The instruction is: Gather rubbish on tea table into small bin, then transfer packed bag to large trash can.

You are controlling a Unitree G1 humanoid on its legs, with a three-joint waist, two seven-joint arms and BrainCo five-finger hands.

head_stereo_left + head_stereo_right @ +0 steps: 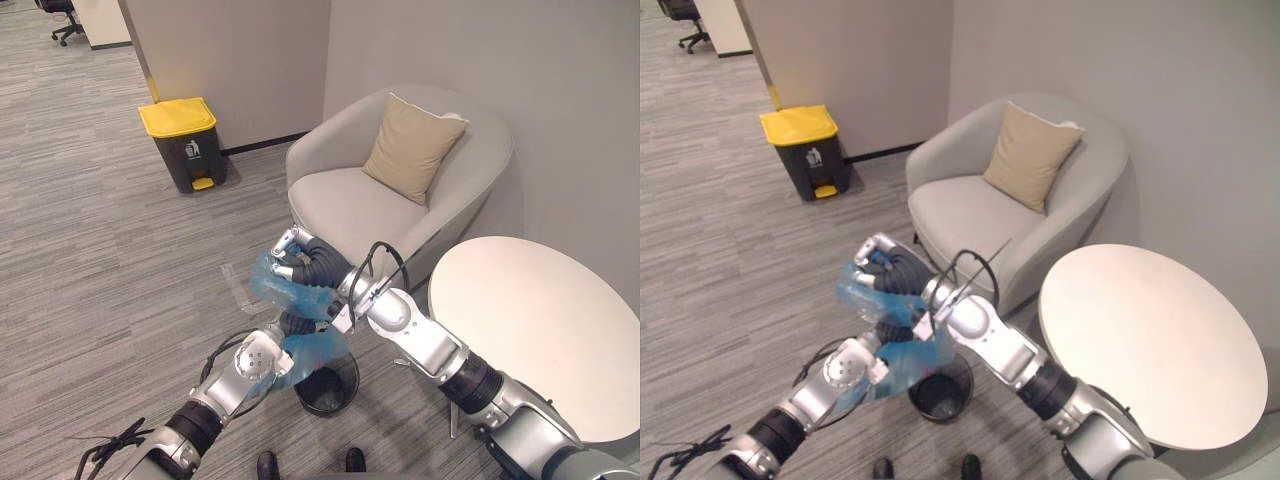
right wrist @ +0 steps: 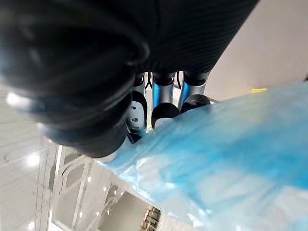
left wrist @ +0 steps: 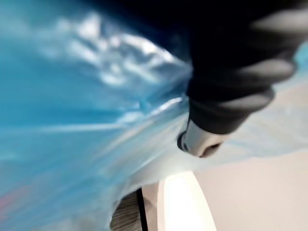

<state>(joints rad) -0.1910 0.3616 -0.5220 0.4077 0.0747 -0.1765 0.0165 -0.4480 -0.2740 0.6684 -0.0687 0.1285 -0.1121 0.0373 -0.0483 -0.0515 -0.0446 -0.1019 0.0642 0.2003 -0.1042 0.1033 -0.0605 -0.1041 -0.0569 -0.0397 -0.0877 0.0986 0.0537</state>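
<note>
1. Above the small black bin [image 1: 335,395], directly in front of the robot, hangs the blue bag [image 1: 268,282]. It is thin, half-transparent plastic, much crumpled, bunched together at the top and wider below. Its lower end is at the mouth of the bin, but I cannot tell if it touches the rim.
2. At the top of the bag is the right hand [image 1: 305,265]. Its fingers [image 1: 287,243] are curled round the bunched plastic and grip it. In the right wrist view the dark tips press into the blue film.
3. Lower down, between the right hand and the bin, the left hand [image 1: 297,324] sits among the blue folds. Its fingers are hidden by the plastic, so I cannot tell whether they are open or closed.
4. The bin stands on the grey carpet floor [image 1: 90,260], near the front of a light armchair [image 1: 350,200] with a beige cushion [image 1: 412,148]. The curved edge of the round white surface [image 1: 540,320] is close on the robot's right.
5. The large trash can [image 1: 183,140], dark with a yellow lid, stands by the wall, well apart to the far left. A wide stretch of carpet lies between it and the bin.
</note>
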